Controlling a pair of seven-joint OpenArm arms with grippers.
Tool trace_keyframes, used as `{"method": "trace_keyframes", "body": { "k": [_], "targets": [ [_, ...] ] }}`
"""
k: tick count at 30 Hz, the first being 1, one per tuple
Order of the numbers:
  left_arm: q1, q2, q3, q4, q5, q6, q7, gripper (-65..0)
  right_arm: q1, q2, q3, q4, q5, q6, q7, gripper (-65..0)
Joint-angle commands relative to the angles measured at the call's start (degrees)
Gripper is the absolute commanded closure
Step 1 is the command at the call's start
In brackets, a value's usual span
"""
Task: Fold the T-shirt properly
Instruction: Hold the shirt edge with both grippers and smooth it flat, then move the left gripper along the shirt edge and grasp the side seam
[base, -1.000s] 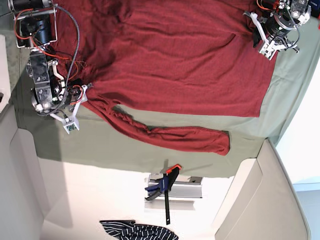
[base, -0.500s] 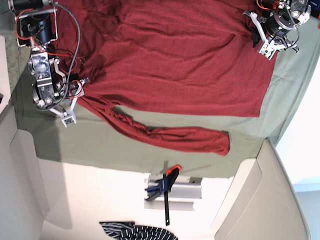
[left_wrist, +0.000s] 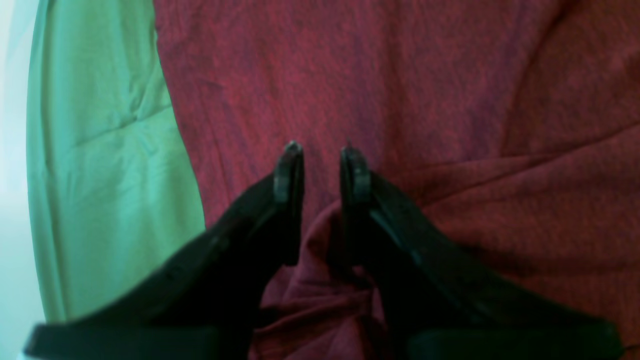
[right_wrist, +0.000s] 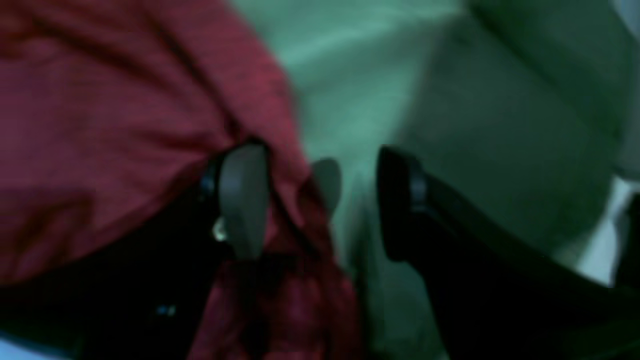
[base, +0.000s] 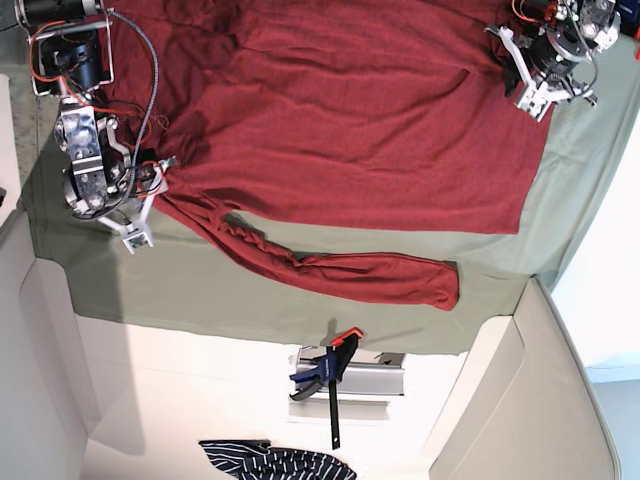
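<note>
t-shirt (base: 340, 110) lies spread on the table (base: 200, 290); left gripper (left_wrist: 320, 150) jaws, narrow, pinch a pleat at its right corner; right gripper (right_wrist: 320, 200) jaws gape astride the left edge and should close before lifting.

No text, label, brand, number or sign can be read in any of the views.
</note>
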Motion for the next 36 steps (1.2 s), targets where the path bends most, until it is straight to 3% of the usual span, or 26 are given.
{"method": "trace_keyframes", "body": {
  "k": [1, 11, 14, 18, 25, 30, 36],
  "targets": [
    [-0.3, -0.9, -0.5, 0.7, 0.0, 0.0, -1.1, -16.4, 2.2, 0.1, 0.2, 0.7, 0.0, 0.1, 0.9, -34.3],
    [-0.3, -0.9, -0.5, 0.7, 0.0, 0.1, -1.3, -16.4, 2.2, 0.2, 0.2, -5.6, -0.6, -0.2, 3.5, -32.5],
    [-0.3, -0.9, -0.5, 0.7, 0.0, 0.0, -1.3, -16.4, 2.2, 0.2, 0.2, -6.0, -1.7, -1.1, 3.8, -21.0],
    [-0.3, -0.9, -0.5, 0.7, 0.0, 0.0, -1.3, -16.4, 2.2, 0.1, 0.2, -5.9, -1.7, -1.2, 4.1, 0.0],
    [-0.4, -1.0, -0.5, 0.8, 0.1, 0.1, -1.3, -16.4, 2.2, 0.2, 0.2, -5.8, -2.4, -1.4, 4.1, 0.0],
    [-2.9, -1.0, -0.5, 0.8, 0.1, 0.8, -0.9, -16.4, 2.2, 0.2, 0.2, -5.2, -5.6, -6.6, 3.8, 0.0],
    [-9.2, -1.0, -0.5, 0.7, -0.1, 0.7, -0.6, -16.4, 2.2, 0.2, 0.2, -5.2, -5.4, -6.6, 3.3, 0.0]
  ]
}}
